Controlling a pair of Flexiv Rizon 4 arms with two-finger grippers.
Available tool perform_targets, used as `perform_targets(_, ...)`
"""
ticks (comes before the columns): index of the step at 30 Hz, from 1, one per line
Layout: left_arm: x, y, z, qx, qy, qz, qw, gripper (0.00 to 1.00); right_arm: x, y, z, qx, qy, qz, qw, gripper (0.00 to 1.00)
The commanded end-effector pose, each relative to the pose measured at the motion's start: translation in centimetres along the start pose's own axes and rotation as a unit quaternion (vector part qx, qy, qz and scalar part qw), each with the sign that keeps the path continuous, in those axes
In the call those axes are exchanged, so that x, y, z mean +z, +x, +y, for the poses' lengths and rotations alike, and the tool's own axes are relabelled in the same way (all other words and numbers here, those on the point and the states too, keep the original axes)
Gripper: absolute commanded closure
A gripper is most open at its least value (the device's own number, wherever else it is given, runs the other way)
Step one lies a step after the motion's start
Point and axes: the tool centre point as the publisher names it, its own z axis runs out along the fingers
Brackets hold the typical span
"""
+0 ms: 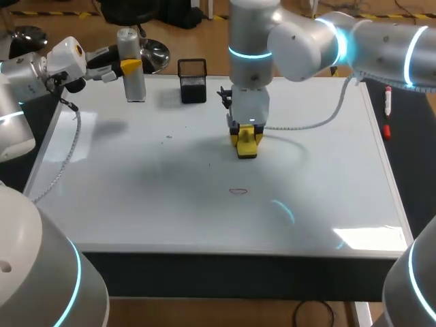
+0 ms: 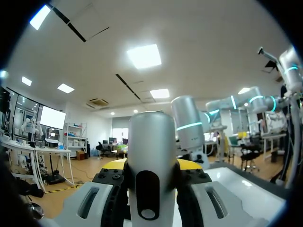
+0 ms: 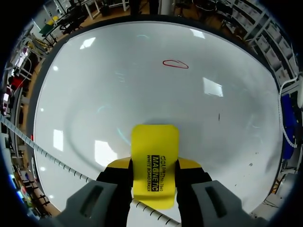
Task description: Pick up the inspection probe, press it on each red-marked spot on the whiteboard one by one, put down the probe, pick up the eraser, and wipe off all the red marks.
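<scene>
Holding the inspection probe (image 1: 131,48) upright, the left hand (image 1: 129,67) is clamped on it from both sides, at the far edge of the whiteboard tabletop (image 1: 136,204). A black mesh cup (image 1: 193,82) stands near this hand, on the side of the right one. The right hand (image 1: 246,139) is closed on the yellow eraser (image 1: 246,151), low at the board — one red mark (image 1: 238,191) lies ahead of it, apart from the eraser.

the whiteboard (image 1: 136,204) carries a black mesh holder (image 1: 193,80) and one red mark (image 1: 238,191).
</scene>
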Motion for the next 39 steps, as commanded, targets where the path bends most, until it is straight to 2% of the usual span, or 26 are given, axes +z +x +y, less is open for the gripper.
perform_targets(1,0.1,0.2,-0.2,0.001,-0.001,-0.003,1.0,1.0,2.2,2.2,0.1,0.004,0.002,0.001,1.0,1.0)
perform_targets(10,0.1,0.2,-0.2,0.001,-0.001,-0.003,1.0,1.0,2.3,6.3,0.5,0.034,-0.001,0.013,0.999,1.0)
perform_targets(19,0.1,0.2,-0.2,0.001,-0.001,-0.003,1.0,1.0,1.3,7.7,0.6,0.049,0.01,0.011,0.999,1.0)
perform_targets(25,0.1,0.2,-0.2,0.001,-0.001,-0.003,1.0,1.0,-2.1,8.7,1.0,0.053,0.035,-0.001,0.998,1.0)
perform_targets(30,0.1,0.2,-0.2,0.001,-0.001,-0.003,1.0,1.0,-4.9,10.6,0.7,0.064,0.058,-0.006,0.996,1.0)
perform_targets(38,0.1,0.2,-0.2,0.001,-0.001,-0.003,1.0,1.0,-7.6,13.8,-1.3,0.071,0.07,-0.004,0.995,1.0)
perform_targets(39,0.1,0.2,-0.2,0.001,-0.001,-0.003,1.0,1.0,-7.8,14.3,-1.7,0.074,0.07,0.006,0.995,1.0)
